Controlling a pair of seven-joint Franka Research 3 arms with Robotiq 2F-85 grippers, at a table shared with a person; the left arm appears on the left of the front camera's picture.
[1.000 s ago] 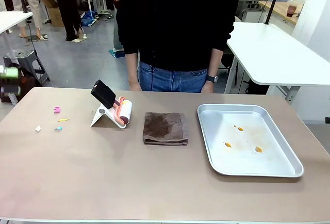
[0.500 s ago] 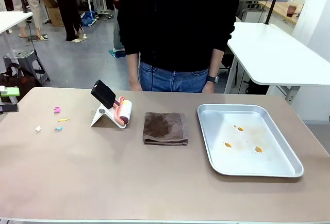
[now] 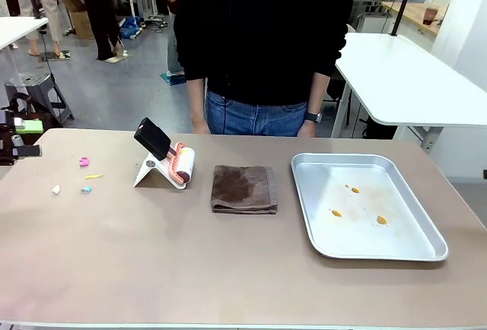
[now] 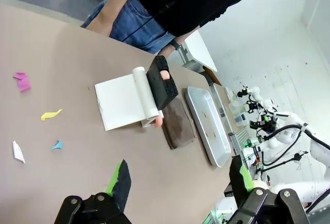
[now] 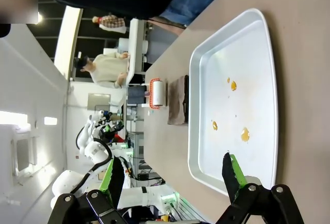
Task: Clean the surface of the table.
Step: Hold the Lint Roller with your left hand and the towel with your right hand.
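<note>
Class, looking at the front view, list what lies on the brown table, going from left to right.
small coloured scraps → lint roller on its white stand → folded brown cloth → silver tray with orange spots

No lettering, label, brand mark or number can be read anywhere: not on the table (image 3: 152, 261), the tray (image 3: 396, 182), the cloth (image 3: 243, 188) or the roller (image 3: 182, 164), and anything in the room beyond is too small and blurred to make out.
</note>
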